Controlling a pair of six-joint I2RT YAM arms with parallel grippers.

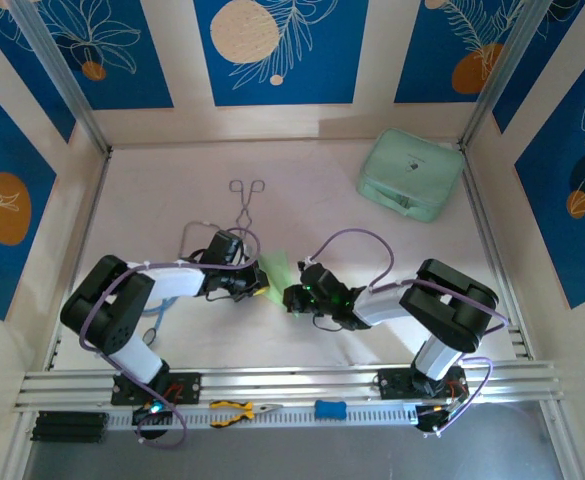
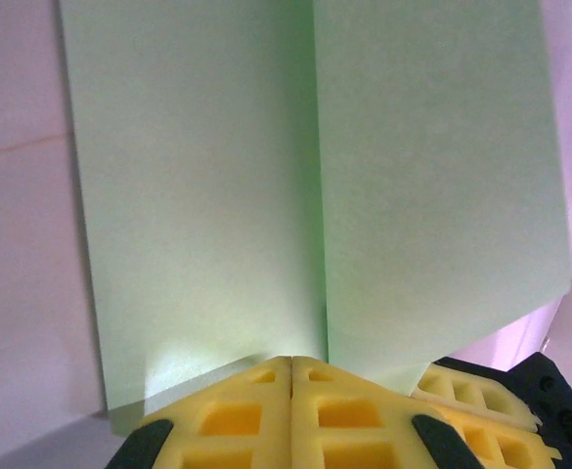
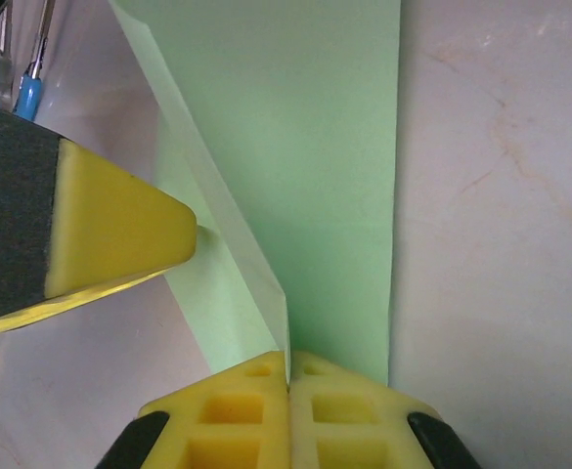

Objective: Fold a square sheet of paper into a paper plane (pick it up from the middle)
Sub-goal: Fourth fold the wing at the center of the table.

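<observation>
From above, we see the left claw (image 1: pixel 256 282) and the right claw (image 1: pixel 290 297) nose to nose, with the sheet of paper (image 1: pixel 276 266) standing up between their tips. The metal tongs (image 1: pixel 247 205) lie beyond the left claw, and the mint case (image 1: pixel 412 175) sits well beyond the right one.

At the left wrist, the left claw (image 2: pixel 292 376) is closed, pinching the near edge of the sheet (image 2: pixel 198 195). The paper spreads ahead of the tips in two panels split by one centre crease. A yellow finger (image 2: pixel 476 396) of the other claw sits just to its right.

At the right wrist, the right claw (image 3: pixel 288 369) is also clamped on the sheet (image 3: pixel 315 147), whose fold line runs straight into the seam of its tips. The left claw's finger (image 3: pixel 110 230) is just ahead and to the left.

We judge the task early: the middle crease exists, but we see no nose corners turned in and no wings.
</observation>
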